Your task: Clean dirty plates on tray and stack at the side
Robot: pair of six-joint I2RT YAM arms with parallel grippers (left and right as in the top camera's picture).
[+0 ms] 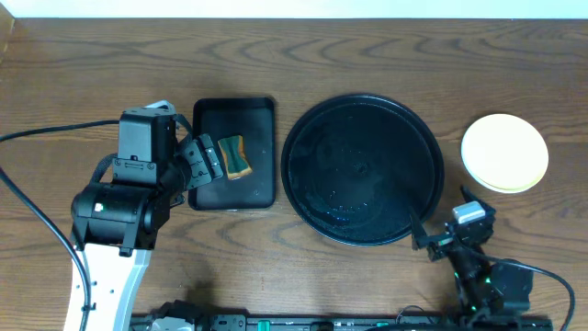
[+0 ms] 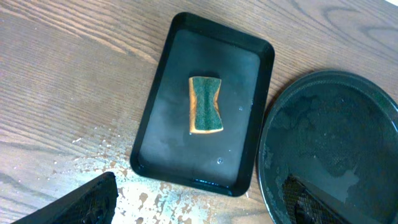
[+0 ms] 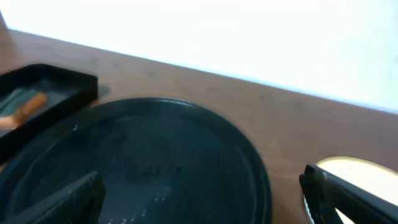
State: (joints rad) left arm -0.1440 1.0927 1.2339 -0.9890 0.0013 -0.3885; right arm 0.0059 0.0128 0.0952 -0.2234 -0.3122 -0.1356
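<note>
The large round black tray (image 1: 363,170) lies mid-table with no plates on it, its surface wet. The plates (image 1: 504,153) sit off the tray at the right, pale yellow on top; anything under it is hidden. My left gripper (image 1: 208,162) is open and empty over the left part of the small rectangular tray. In the left wrist view its fingers (image 2: 199,211) frame the small rectangular tray. My right gripper (image 1: 446,221) is open and empty at the round tray's near right rim. The right wrist view (image 3: 202,205) shows the round tray (image 3: 155,155) and the yellow plate (image 3: 360,171).
A small rectangular black tray (image 1: 262,115) left of the round tray holds a green and orange sponge (image 1: 237,157), which also shows in the left wrist view (image 2: 205,104). Water drops wet the wooden table (image 2: 124,186) near that tray's corner.
</note>
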